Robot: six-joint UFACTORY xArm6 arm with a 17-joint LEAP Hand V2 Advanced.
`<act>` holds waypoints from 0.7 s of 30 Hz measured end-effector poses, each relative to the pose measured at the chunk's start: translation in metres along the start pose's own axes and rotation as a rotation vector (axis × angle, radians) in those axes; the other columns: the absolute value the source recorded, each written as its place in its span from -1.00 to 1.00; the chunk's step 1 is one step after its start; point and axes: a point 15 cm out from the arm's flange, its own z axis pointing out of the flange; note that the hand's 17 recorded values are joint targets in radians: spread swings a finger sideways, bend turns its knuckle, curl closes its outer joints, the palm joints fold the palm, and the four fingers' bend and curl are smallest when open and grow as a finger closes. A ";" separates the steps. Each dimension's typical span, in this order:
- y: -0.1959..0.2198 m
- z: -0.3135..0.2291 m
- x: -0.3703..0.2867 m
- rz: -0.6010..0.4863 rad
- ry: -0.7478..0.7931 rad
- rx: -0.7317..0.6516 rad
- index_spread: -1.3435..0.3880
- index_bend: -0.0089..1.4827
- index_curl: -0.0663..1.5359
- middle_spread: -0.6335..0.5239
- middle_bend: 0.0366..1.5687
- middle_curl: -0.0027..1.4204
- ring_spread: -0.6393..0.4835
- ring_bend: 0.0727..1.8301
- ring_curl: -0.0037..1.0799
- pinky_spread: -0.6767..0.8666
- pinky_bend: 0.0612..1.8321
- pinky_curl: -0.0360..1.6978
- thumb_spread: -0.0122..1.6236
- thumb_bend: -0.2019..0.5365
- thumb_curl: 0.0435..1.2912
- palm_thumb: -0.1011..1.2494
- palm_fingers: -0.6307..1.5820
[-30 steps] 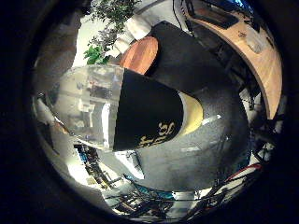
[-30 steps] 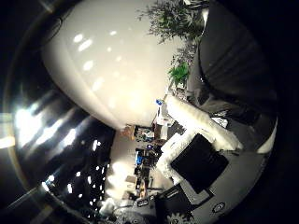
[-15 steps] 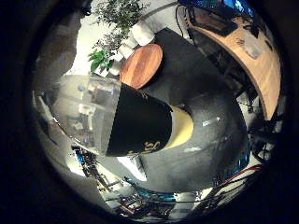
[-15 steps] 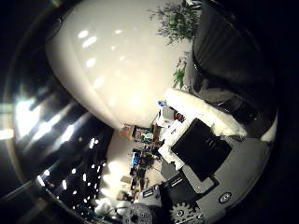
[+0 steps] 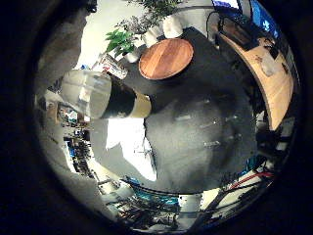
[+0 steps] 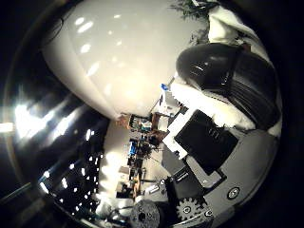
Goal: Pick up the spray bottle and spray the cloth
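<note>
The spray bottle has a clear body, a black label and a yellow band. In the right little finger side palm view it lies tilted close to the palm, high above a dark grey surface. A white cloth lies on that surface beside the bottle's yellow end. In the right thumb side palm view my right hand shows white and black fingers bent across the picture under a bright ceiling. A dark rounded part sits beside them. The grip on the bottle itself is hidden.
A round wooden table and potted plants stand at the edge of the dark surface. A curved wooden desk runs along one side. Cluttered shelves stand beyond the cloth.
The whole picture has shifted, so the camera has moved. The bottle now fills less of the little finger side view and the white cloth shows beside it. A dark rounded part now shows more fully in the thumb side view.
</note>
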 end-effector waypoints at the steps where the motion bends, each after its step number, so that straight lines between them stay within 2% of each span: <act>1: 0.002 0.002 0.000 0.001 0.016 -0.013 0.16 0.47 0.40 -0.43 0.52 0.63 -0.40 0.49 0.81 -0.40 0.30 0.58 0.33 -0.50 -0.30 0.54 0.38; 7: 0.002 0.000 -0.019 -0.040 0.091 -0.037 0.17 0.46 0.39 -0.42 0.52 0.62 -0.41 0.47 0.83 -0.38 0.30 0.59 0.33 -0.50 -0.29 0.52 0.39; 21: 0.012 0.007 -0.082 -0.130 0.159 -0.080 0.18 0.46 0.38 -0.42 0.49 0.62 -0.41 0.45 0.84 -0.37 0.27 0.61 0.32 -0.50 -0.29 0.51 0.41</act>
